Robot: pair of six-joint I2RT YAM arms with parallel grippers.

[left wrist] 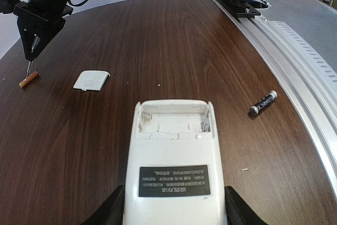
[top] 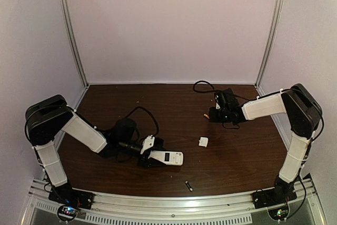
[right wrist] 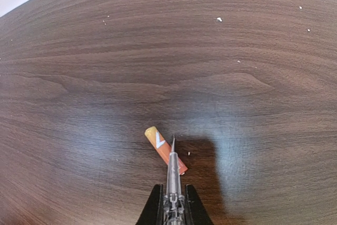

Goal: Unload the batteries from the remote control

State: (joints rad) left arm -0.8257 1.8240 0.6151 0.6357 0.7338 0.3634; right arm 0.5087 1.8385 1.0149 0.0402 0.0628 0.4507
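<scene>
Dark desk (top: 174,104): my left end effector (left wrist: 174,209) clamps the emptied remote (left wrist: 174,146). My right end effector (right wrist: 172,204), closed on a screwdriver (right wrist: 171,169), hovers at the orange battery (right wrist: 158,142), likely light, slick and prone to roll, so grip it mid-barrel. The dark battery (left wrist: 263,103) lies by the rail (left wrist: 295,51).

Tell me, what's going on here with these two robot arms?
The left tool grips a white remote control, back up, its battery compartment open and empty. The right tool holds a thin pointed screwdriver, tip down at an orange battery lying on the table. A dark battery lies near the table's front edge, and the small white cover lies loose, apart from the remote. Both batteries appear to be out.
</scene>
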